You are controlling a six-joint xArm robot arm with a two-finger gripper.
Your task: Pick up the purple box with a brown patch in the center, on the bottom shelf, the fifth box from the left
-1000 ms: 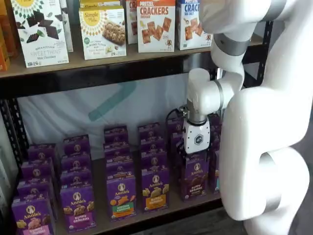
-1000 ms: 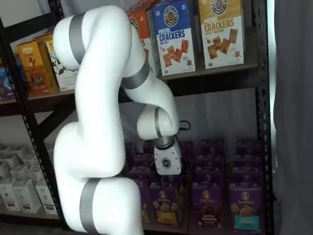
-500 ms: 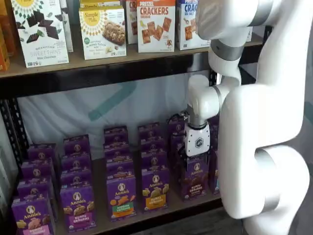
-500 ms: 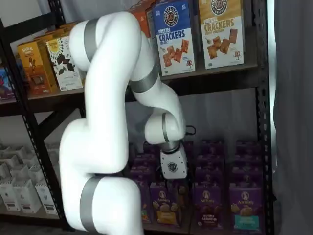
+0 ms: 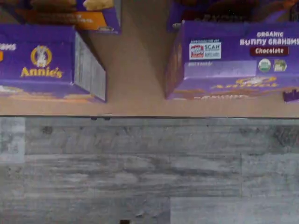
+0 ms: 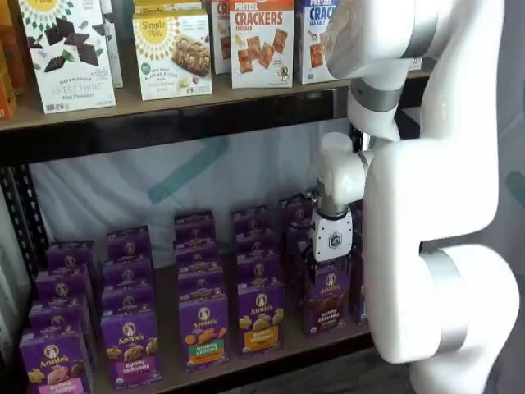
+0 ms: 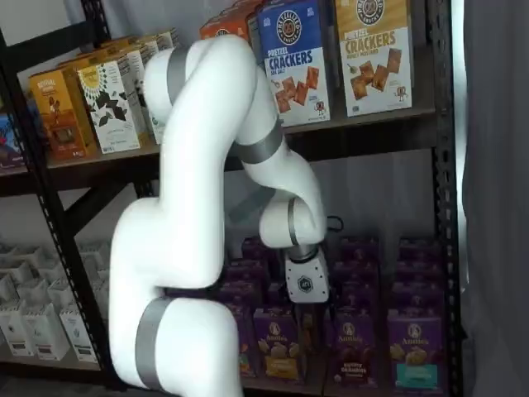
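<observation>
The purple box (image 6: 328, 299) with the brown centre patch stands at the front of its column on the bottom shelf (image 6: 168, 363), and it also shows in a shelf view (image 7: 351, 347). In the wrist view its top (image 5: 233, 56) reads "Bunny Grahams Chocolate", just behind the tan board's (image 5: 135, 74) front edge. My gripper (image 6: 330, 269) hangs with its white body in front of the shelf, by the gap left of this box, black fingers down. In a shelf view the gripper (image 7: 309, 319) sits slightly left of the box. The jaws stand wide and hold nothing.
Rows of purple cartons fill the board, among them one with an orange-yellow patch (image 6: 261, 317) and one with a teal patch (image 7: 413, 347). Cracker boxes (image 6: 261, 41) line the higher board. A black rack post (image 7: 442, 207) is at the right. The floor is grey plank (image 5: 140, 168).
The arm has swung to the right and sunk a little, bringing the gripper toward the fifth column's front box. The jaws kept the same width.
</observation>
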